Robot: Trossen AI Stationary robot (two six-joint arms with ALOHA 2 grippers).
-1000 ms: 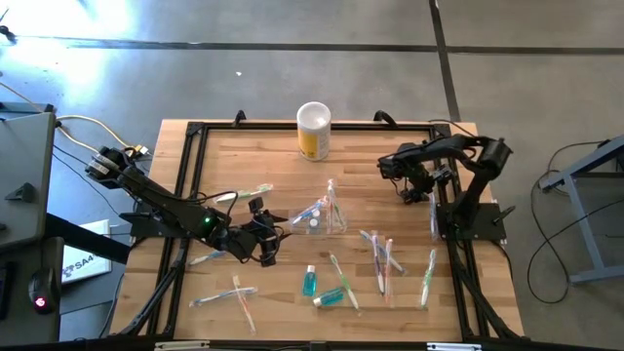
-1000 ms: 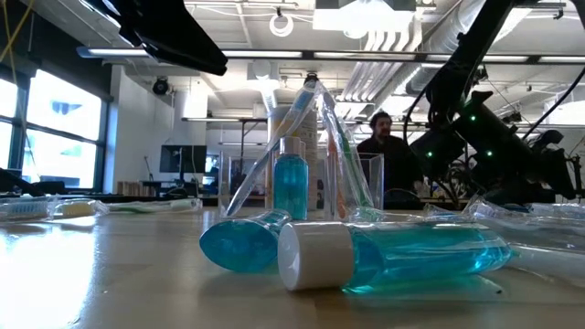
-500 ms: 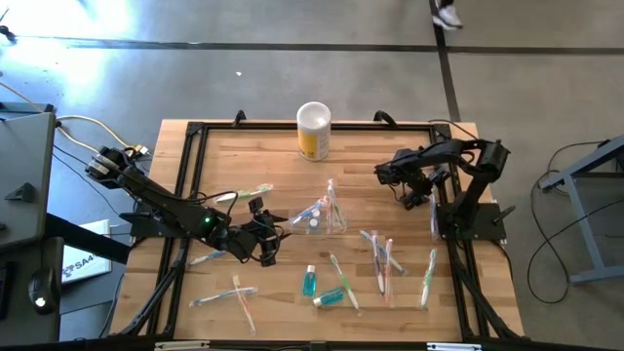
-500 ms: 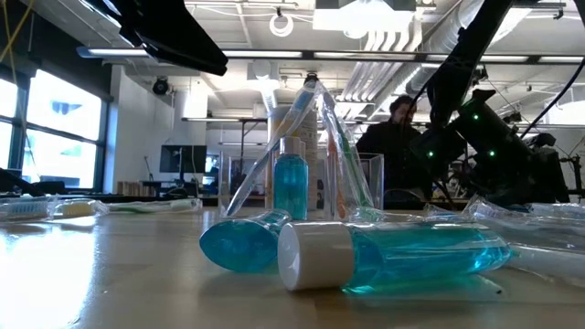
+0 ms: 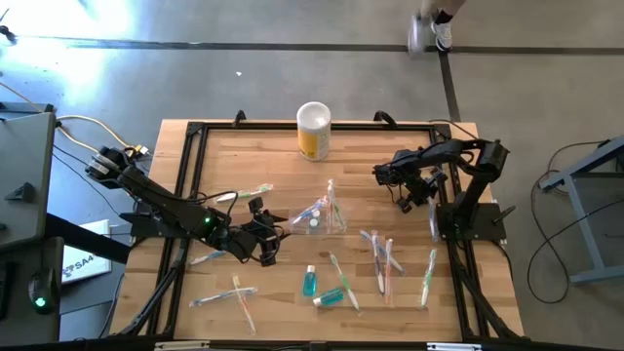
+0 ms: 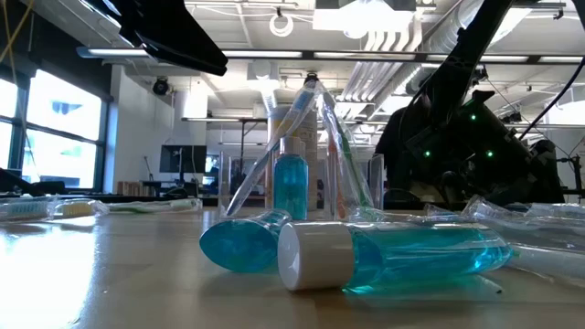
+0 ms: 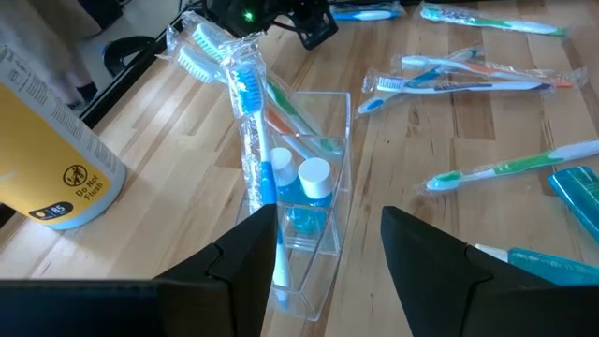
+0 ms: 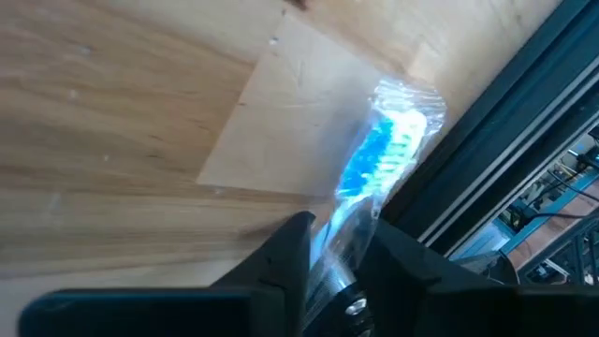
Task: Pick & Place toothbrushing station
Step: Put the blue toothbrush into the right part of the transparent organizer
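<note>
Wooden table (image 5: pixel 234 166) centre: your clear holder (image 5: pixel 322 216) already stands with some brushes and tubes. Right gripper (image 8: pixel 339 245) pinches a wrapped toothbrush (image 8: pixel 379 161) at upper right; left gripper (image 7: pixel 328 239) gapes empty beside the holder. Many brushes and two tubes (image 5: pixel 310 283) remain scattered below.

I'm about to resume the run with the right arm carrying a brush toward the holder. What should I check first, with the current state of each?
1. Right gripper shut on a wrapped toothbrush: ok.
2. Holder upright: ok; it already has brushes and two white-capped tubes in it.
3. Left gripper open, just short of the holder: ok, but cannot tell whether it will steady it.
4. Path between right gripper and holder: ok, bare wood.
5. Yellow canister away from the path: ok.
6. Person beyond the table's far edge: not ok.
</note>
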